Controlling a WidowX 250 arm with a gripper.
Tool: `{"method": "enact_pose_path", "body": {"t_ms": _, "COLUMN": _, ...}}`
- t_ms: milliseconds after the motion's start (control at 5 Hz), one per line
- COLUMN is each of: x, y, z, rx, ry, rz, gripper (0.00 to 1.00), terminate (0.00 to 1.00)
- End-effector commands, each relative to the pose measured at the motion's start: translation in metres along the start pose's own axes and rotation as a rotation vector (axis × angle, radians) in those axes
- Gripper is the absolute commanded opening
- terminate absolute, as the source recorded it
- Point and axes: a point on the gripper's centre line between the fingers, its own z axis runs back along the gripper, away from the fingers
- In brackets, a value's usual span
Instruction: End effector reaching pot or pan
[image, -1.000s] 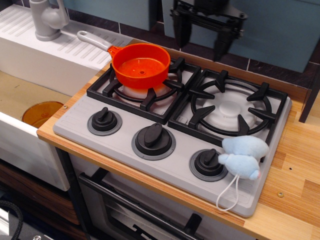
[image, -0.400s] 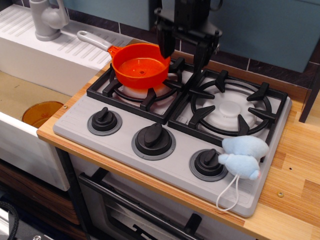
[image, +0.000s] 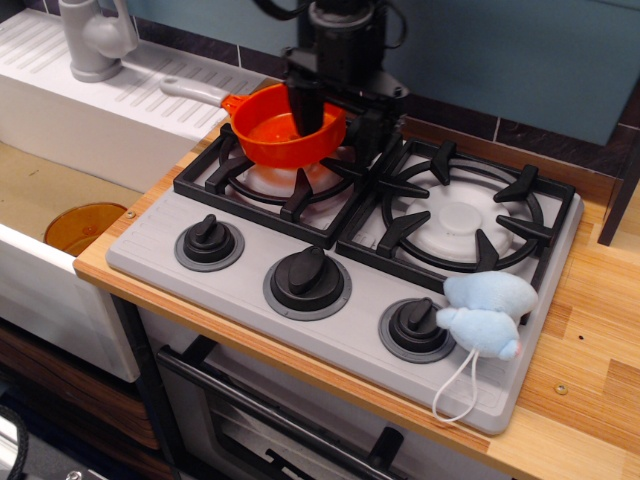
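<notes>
We see the gripper (image: 335, 112) at the right rim of the saucepan (image: 275, 132), one finger (image: 303, 105) down inside the bowl and the other outside the rim, so the jaws straddle the wall. Whether they press on it we cannot tell. The saucepan sits tilted over the back-left burner (image: 290, 180) of the stove (image: 340, 320), its grey handle (image: 192, 91) pointing toward the sink (image: 60, 120). The gripper's body hides the pan's right edge, and its top is cut off by the frame.

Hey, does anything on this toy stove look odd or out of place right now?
Yes: a pale blue plush mouse lies on the front right corner of the stove, just beside the right knob.
</notes>
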Motion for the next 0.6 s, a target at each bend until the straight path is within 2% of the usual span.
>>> {"method": "enact_pose_path", "body": {"t_ms": 0, "x": -0.0022, "y": 0.0059, "z": 0.0127, "rx": -0.008, "ry": -0.05, "rz": 0.01, "gripper": 1.0, "terminate": 0.0}}
{"method": "enact_pose_path", "body": {"t_ms": 200, "x": -0.0022, "y": 0.0059, "z": 0.0127, "rx": -0.008, "ry": -0.05, "rz": 0.01, "gripper": 1.0, "terminate": 0.0}}
{"method": "enact_pose_path", "body": {"t_ms": 400, "x": -0.0022, "y": 0.0059, "z": 0.0127, "rx": -0.008, "ry": -0.05, "rz": 0.01, "gripper": 1.0, "terminate": 1.0}}
